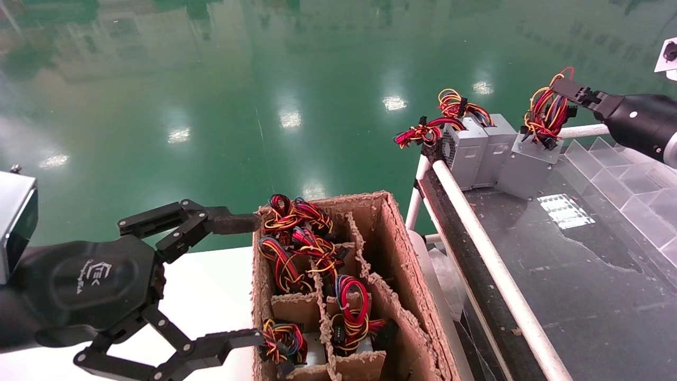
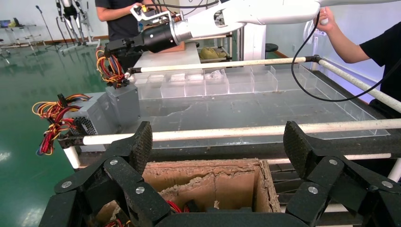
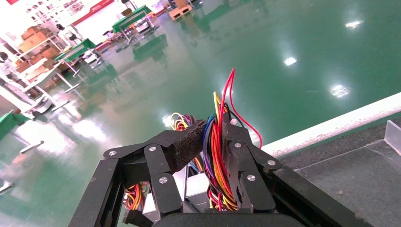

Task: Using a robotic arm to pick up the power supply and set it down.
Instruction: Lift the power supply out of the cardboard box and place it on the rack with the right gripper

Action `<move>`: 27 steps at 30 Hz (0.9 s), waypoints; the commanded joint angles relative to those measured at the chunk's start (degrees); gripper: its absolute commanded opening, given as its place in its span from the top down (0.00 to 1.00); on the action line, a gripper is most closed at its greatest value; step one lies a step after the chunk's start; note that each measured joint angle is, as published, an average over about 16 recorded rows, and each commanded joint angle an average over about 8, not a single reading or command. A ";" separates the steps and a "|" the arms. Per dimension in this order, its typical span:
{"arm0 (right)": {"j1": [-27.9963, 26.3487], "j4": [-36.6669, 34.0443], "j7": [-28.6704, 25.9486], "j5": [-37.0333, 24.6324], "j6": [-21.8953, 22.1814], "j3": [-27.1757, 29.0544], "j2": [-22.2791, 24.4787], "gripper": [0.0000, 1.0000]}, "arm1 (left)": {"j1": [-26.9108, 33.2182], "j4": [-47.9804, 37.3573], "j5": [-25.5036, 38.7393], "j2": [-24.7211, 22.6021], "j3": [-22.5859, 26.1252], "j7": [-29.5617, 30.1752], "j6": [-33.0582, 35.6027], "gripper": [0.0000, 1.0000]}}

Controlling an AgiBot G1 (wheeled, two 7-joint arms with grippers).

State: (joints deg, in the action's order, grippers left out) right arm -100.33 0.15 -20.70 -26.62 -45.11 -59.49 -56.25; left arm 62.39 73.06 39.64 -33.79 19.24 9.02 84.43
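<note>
1. Head view: the right black linkage-fingered end effector (image 1: 568,90) is clamped on the wire bundle of the tilted grey sheet-metal power supply (image 1: 529,164) at the dark tabletop's (image 1: 555,275) far left edge, beside two similar grey units (image 1: 478,151).
2. Near left, the brown partitioned cardboard box (image 1: 402,254) holds more wired units.
3. Left wrist view: the left end effector (image 2: 217,146) is spread apart above that box.
4. Right wrist view: fingers (image 3: 236,146) pinch the coloured wires.

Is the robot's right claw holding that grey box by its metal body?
No: the right gripper is pinched on the wire bundle of the power supply, not on its metal case.
</note>
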 commanded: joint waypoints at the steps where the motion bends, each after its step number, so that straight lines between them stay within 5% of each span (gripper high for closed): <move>1: 0.02 0.09 -0.18 -0.03 -0.47 -0.02 0.18 1.00 | 0.00 0.00 0.00 0.00 0.00 0.00 0.00 0.00; 27: -1.48 1.03 0.66 -3.88 -10.56 -2.70 5.20 1.00 | 0.01 0.00 -0.02 0.01 0.04 -0.02 -0.01 0.00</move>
State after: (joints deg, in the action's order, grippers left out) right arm -101.75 1.15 -20.08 -30.40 -55.67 -62.12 -51.29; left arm 62.40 73.06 39.61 -33.77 19.28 9.00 84.41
